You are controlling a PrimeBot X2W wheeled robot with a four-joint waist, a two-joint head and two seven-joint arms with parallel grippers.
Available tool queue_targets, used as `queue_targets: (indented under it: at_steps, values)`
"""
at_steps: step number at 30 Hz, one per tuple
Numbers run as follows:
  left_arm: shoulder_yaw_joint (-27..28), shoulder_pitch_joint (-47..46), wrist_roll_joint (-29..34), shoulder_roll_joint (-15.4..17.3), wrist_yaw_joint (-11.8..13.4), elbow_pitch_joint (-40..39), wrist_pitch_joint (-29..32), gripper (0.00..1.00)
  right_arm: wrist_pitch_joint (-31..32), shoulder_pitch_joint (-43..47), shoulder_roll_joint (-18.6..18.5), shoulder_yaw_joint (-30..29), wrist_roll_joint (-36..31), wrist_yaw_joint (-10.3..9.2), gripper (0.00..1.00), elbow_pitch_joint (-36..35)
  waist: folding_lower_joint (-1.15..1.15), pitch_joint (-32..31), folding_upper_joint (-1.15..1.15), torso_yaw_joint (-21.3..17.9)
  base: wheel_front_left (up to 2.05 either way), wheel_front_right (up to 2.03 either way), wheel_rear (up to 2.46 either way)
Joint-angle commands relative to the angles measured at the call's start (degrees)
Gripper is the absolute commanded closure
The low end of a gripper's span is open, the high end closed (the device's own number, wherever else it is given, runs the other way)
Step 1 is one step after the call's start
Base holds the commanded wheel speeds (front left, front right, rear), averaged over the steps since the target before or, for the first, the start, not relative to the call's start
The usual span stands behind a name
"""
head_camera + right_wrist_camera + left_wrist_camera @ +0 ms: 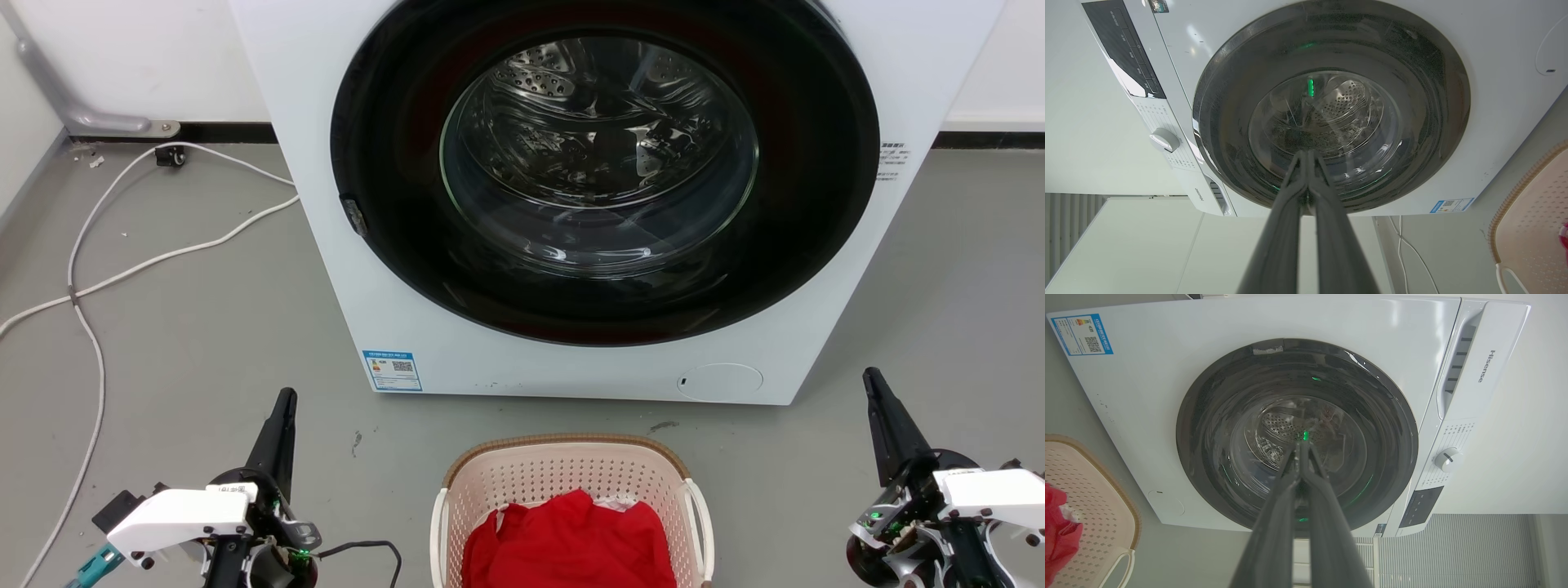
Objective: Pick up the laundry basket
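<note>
The laundry basket (563, 478), pale pink-beige with perforated walls, a brown rim and white side handles, sits on the floor at the bottom centre of the head view. Red cloth (571, 543) lies inside it. The basket's corner also shows in the left wrist view (1090, 490) and the right wrist view (1531, 216). My left gripper (286, 398) is well to the basket's left, fingers together and holding nothing. My right gripper (870, 376) is well to its right, also shut and empty. In the wrist views the left gripper (1302, 446) and the right gripper (1306, 154) point at the washer door.
A white front-loading washing machine (326, 163) with its dark round door (604, 171) closed stands just behind the basket. White cables (98, 278) trail over the grey floor at the left. A grey pipe (73, 114) runs along the back left wall.
</note>
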Motion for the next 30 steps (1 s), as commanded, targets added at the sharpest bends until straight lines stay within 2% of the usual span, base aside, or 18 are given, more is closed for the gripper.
queue_targets:
  at_steps: [1, 19, 20, 25, 30]
  values:
    - [0.2, -0.5, 0.1, -0.1, -0.2, 0.0, 0.0, 1.00, 0.2, -0.6, 0.2, -0.1, -0.2, -0.02, 1.00, 0.1, 0.00, 0.0, 0.00, 0.0, 0.00, 0.00, 0.00]
    - [0.0, 0.0, 0.2, -0.1, 0.0, 0.0, 0.0, 1.00, 0.0, 0.0, 0.0, -0.1, 0.0, 0.00, 1.00, 0.0, 0.00, 0.0, 0.00, 0.0, 0.00, 0.00, 0.00]
    - [0.0, 0.3, 0.2, -0.1, 0.0, 0.6, 0.0, 0.00, 0.0, 0.4, 0.1, 0.0, 0.0, 0.00, 0.00, 0.6, 0.00, 0.0, 0.00, 0.0, 0.00, 0.00, 0.00]
    - [-0.2, 1.1, 0.9, -0.2, 0.0, 0.2, -1.2, 0.00, -1.2, 1.2, 0.1, 0.2, -0.7, -0.01, 0.00, 0.7, 0.00, 0.0, 0.00, 0.0, 0.00, 0.00, 0.00]
    - [0.3, 1.2, 4.7, -0.2, 0.1, -0.7, -2.6, 0.00, -2.7, 1.5, 0.1, -0.1, -4.8, -0.01, 0.00, -0.1, 0.00, 0.1, 0.00, -0.1, 0.00, 0.00, 0.00]
